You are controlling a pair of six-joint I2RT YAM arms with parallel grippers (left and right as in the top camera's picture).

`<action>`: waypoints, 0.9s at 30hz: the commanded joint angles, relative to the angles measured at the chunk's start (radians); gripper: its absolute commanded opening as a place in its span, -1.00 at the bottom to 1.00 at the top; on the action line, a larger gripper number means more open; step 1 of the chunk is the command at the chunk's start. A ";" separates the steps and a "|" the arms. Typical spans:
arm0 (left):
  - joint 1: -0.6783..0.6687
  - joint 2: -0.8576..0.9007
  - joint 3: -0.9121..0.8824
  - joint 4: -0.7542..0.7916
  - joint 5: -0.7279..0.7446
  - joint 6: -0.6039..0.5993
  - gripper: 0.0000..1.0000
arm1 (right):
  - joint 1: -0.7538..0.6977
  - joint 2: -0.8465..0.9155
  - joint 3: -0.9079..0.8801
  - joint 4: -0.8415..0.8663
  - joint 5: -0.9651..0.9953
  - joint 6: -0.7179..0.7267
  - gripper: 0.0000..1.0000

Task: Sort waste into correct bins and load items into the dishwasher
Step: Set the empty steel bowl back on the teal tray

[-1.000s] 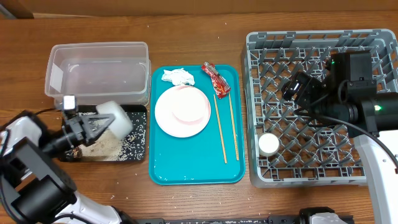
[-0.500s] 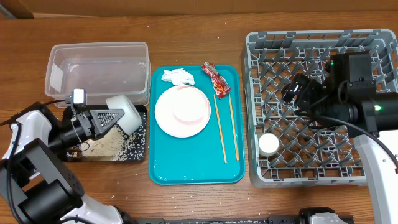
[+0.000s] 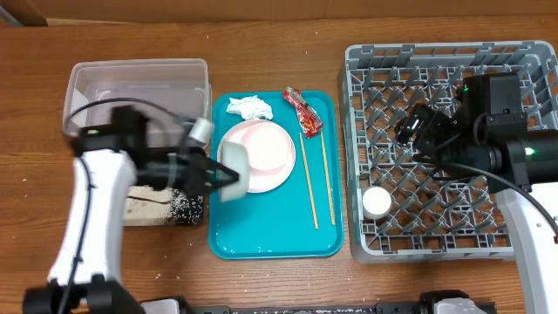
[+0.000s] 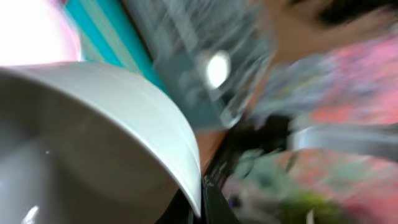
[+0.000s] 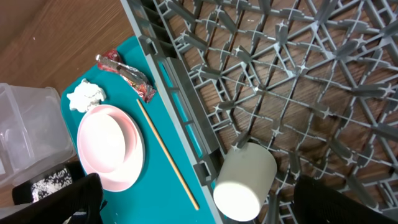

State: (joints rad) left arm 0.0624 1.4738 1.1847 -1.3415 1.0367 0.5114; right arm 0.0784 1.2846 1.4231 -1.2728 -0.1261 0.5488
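Pale and smooth, the bowl [image 3: 231, 161] looks rigid, fairly light and probably slippery. I'd judge the rim the only sensible hold, one finger inside the wall and one outside. It may chip if it knocks the pegs.

My left pincer [image 3: 209, 174] is clamped on that rim, and the bowl hangs at centre-left of the overhead frame. It sits over the left edge of the teal tray [image 3: 270, 235], just beside the plate [image 3: 257, 155]. The blurred left wrist view shows little beyond the bowl's wall.

A second ago that arm had the bowl over the black tray [image 3: 161, 209], lower left. It has since swung right, leaving the rice behind.

My right pincer [image 3: 417, 124] is spread wide and empty above the rack [image 3: 436, 235], unmoved. The cup [image 3: 377, 202] is unmoved too.
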 commanded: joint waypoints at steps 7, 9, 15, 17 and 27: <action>-0.439 -0.083 0.013 0.154 -0.577 -0.674 -0.92 | -0.003 -0.014 0.016 -0.004 0.004 -0.006 1.00; -0.520 -0.080 0.005 0.159 -0.695 -0.756 -0.92 | -0.003 -0.014 0.016 -0.004 0.004 -0.006 1.00; -0.777 -0.047 -0.061 0.240 -0.961 -0.932 -0.89 | -0.003 -0.014 0.016 -0.004 0.004 -0.006 1.00; -0.837 -0.015 -0.086 0.280 -1.037 -0.962 -0.80 | -0.003 -0.014 0.016 -0.002 0.004 -0.006 1.00; -0.873 0.134 -0.074 0.356 -1.037 -0.955 -0.41 | -0.003 -0.014 0.016 -0.004 0.004 -0.007 1.00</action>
State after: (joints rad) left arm -0.8146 1.6054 1.0885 -0.9783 0.0059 -0.4229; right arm 0.0784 1.2846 1.4231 -1.2770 -0.1261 0.5484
